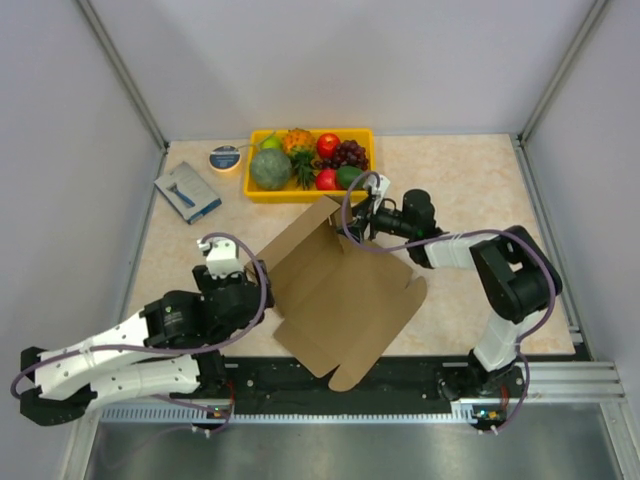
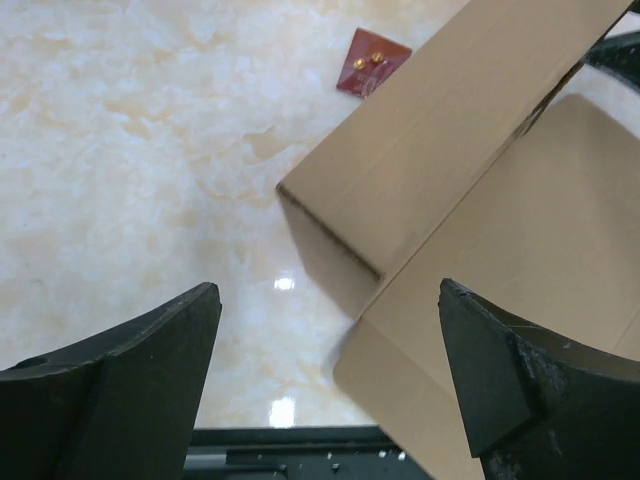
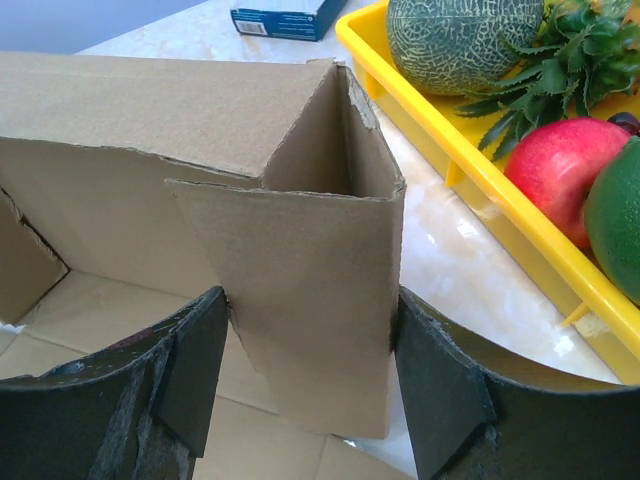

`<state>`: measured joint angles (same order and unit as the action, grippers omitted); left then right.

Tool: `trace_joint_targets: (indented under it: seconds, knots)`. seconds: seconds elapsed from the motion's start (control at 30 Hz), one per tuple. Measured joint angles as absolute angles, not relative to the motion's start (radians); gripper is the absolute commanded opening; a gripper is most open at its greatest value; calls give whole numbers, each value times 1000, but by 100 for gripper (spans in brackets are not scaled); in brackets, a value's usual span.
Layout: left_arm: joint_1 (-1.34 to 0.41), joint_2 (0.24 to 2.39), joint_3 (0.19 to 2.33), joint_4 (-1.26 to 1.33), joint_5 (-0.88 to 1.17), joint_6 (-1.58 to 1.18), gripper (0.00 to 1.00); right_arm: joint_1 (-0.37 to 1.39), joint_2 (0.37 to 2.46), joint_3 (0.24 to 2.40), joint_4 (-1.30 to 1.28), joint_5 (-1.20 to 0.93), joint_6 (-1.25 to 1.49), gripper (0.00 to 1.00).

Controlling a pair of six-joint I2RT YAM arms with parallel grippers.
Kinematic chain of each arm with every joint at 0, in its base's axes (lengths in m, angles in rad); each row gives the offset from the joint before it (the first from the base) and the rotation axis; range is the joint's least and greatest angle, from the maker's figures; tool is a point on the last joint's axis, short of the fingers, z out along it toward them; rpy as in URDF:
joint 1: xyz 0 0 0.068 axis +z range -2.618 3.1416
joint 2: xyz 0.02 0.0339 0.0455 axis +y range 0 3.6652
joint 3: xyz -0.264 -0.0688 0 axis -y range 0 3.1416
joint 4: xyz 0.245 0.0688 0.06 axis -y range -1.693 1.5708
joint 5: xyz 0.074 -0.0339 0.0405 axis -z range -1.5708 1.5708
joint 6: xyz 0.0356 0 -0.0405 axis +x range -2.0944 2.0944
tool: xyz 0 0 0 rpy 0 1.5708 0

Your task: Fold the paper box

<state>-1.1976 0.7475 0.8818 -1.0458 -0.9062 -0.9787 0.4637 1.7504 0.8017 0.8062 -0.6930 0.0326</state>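
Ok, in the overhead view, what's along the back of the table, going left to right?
Blue packet → tape roll → yellow tray.

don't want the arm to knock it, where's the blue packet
In the top view the blue packet lies toward the back left, beside the tape roll and left of the yellow tray.

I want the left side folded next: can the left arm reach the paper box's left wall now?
Probably yes. The left tool hangs open beside the paper box, its wall's corner just ahead, only bare table between. The right tool holds the far corner, out of the way.
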Motion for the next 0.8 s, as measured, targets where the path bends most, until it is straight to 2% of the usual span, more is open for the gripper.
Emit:
trace_joint_targets:
  seconds: [0.17,0.33,0.4,0.47,0.5,0.67,0.8]
  knots:
    - [-1198,670,881,-1145,-810,-1015,94,464,1767,822,808,-683,36,64]
    - [-1198,679,760,-1035,-730,-1018,93,464,1778,835,810,-678,39,64]
    - [-1198,747,732,-991,-747,-1026,89,464,1778,835,814,-676,43,64]
    - [-1198,845,731,-957,-795,-1044,76,464,1778,835,815,-672,46,64]
    - [-1198,906,735,-948,-834,-1082,74,464,1778,835,815,-671,46,64]
    - [-1198,1249,827,-1079,-1023,-1376,69,464,1778,834,822,-673,48,64]
    - [-1198,1411,892,-1167,-1135,-1564,64,464,1782,834,834,-699,54,64]
